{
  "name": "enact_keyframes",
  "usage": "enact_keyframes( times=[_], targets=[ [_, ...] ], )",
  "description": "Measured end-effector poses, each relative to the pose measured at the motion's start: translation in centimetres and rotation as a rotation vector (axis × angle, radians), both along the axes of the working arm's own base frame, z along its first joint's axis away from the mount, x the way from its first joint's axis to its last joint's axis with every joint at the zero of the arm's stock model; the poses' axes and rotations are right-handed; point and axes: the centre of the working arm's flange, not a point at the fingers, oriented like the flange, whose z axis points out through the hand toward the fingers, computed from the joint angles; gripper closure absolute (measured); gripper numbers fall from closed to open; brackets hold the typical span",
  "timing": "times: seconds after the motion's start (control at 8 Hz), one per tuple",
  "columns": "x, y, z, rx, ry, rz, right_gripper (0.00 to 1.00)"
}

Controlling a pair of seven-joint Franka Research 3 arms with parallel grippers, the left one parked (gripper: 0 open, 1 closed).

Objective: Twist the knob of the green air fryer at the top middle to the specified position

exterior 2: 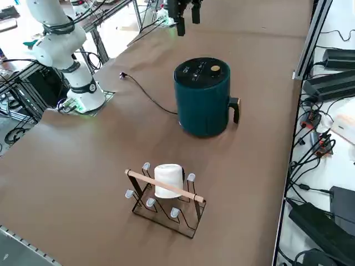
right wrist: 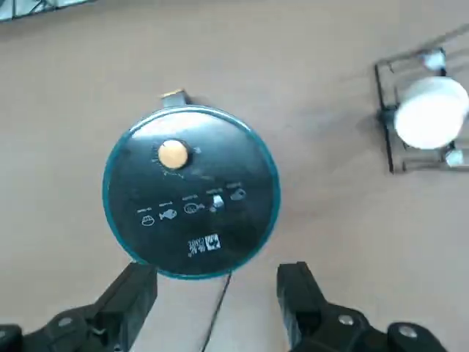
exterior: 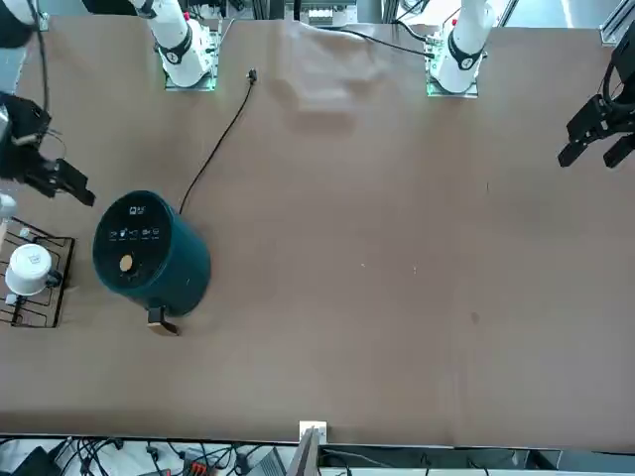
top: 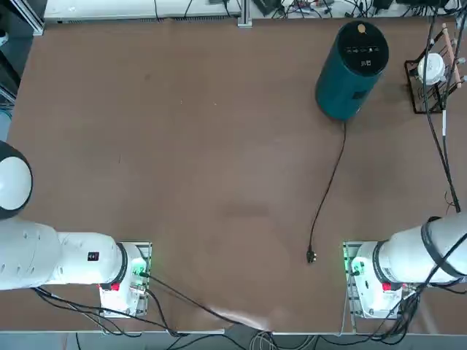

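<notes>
Wrist view: R gripper (right wrist: 217, 297) open nr fryer (right wrist: 192, 213).

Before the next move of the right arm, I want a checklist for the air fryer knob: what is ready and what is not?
1. Right gripper open: ok, its fingers stand wide apart.
2. Fryer upright on the table: ok.
3. Knob in sight, nothing over it: ok.
4. Gripper at the knob: not ok, neither finger is beside it.
5. Cord off the fryer's top: ok, it runs across the table.
6. Knob at the specified position: cannot tell, no target is shown.
</notes>
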Motion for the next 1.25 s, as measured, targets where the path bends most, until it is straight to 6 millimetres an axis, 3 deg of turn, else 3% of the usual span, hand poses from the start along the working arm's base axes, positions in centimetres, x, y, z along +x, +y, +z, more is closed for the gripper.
enact_keyframes(
  times=[0.25, 0.75, 1.25],
  targets=[
    [-1.2, -0.7, 1.4, 0.005, 0.003, -0.040, 0.00],
    [-3.7, -2.5, 1.3, 0.009, 0.023, 0.017, 0.00],
    [-3.6, -3.3, 1.1, 0.009, 0.027, 0.084, 0.00]
  ],
)
